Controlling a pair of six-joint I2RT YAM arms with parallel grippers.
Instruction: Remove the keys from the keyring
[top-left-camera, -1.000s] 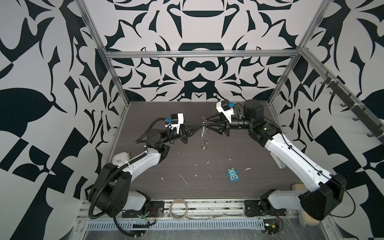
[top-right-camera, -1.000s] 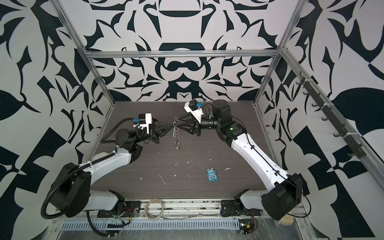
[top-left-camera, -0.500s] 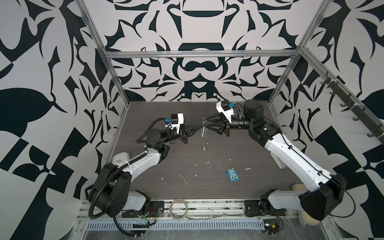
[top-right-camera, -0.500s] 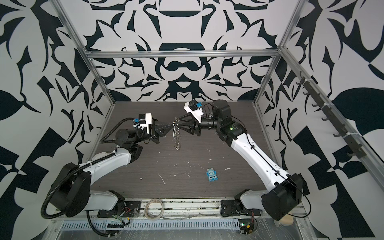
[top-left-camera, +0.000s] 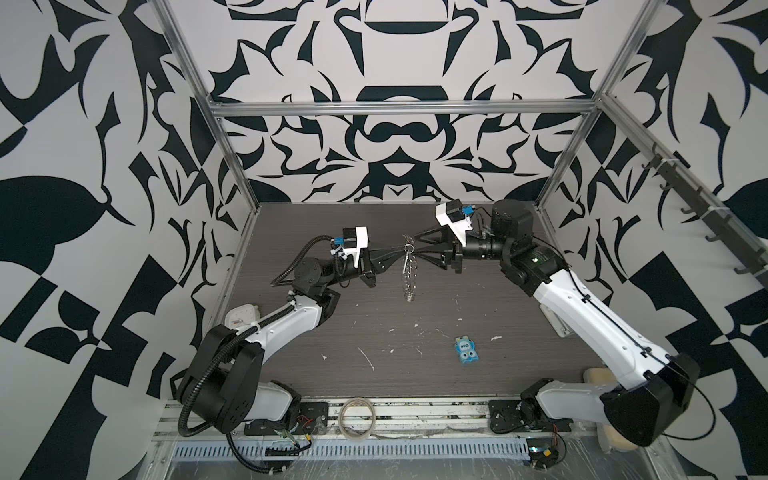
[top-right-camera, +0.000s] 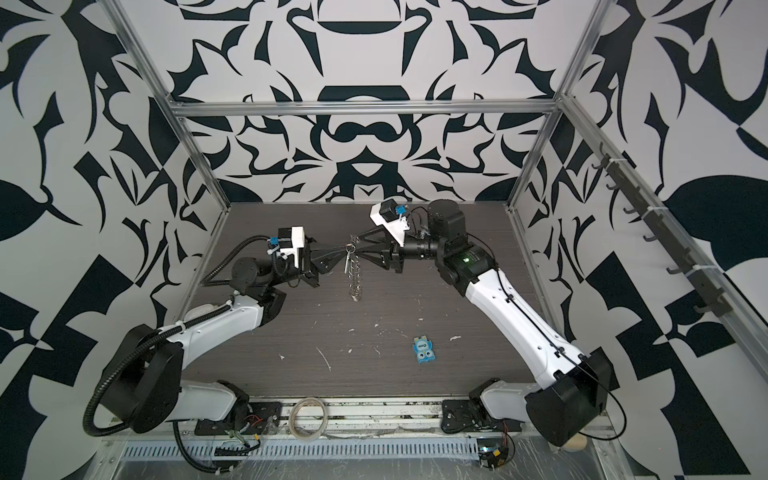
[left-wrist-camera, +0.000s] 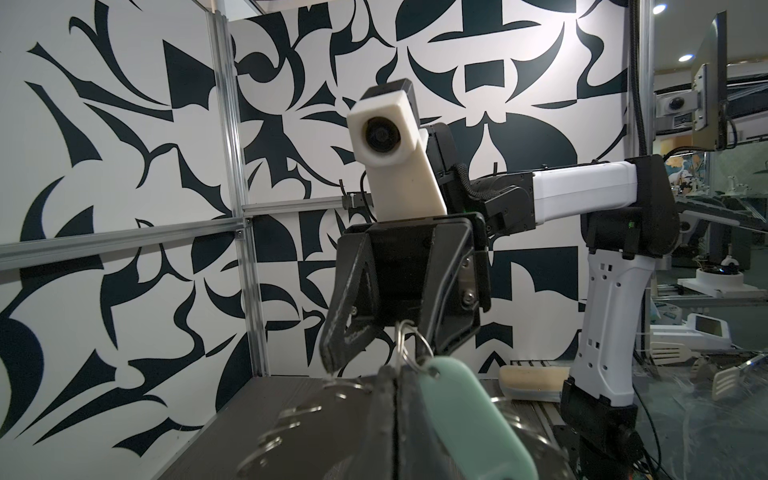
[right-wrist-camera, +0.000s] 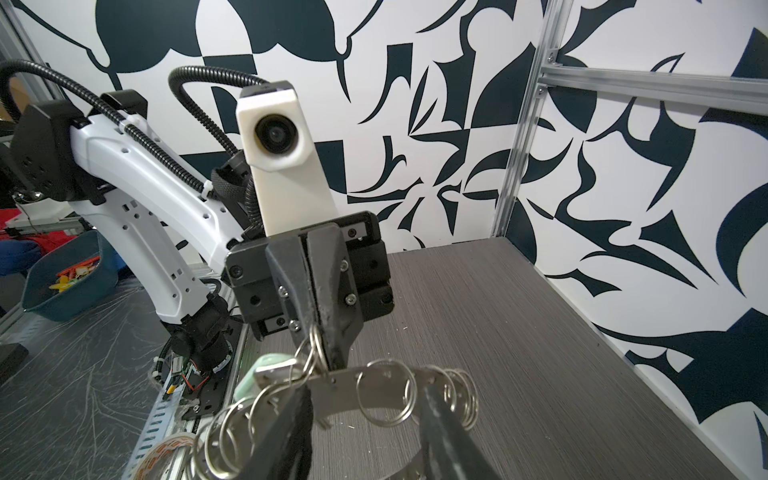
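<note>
Plainly, the hold is thin: the left gripper (right-wrist-camera: 330, 357) is clamped tight on the rim of the keyring (right-wrist-camera: 353, 388), which hangs in the air above the back half of the table (top-left-camera: 519, 332). The keys (left-wrist-camera: 469, 417) dangle from a split ring (left-wrist-camera: 409, 340) beside the pinch. The right gripper (left-wrist-camera: 382, 353) has its jaws half apart astride that ring, gripping nothing I can make out. An off-line tug could twist the keyring loose or snag the neighbouring rings (right-wrist-camera: 384, 392).
</note>
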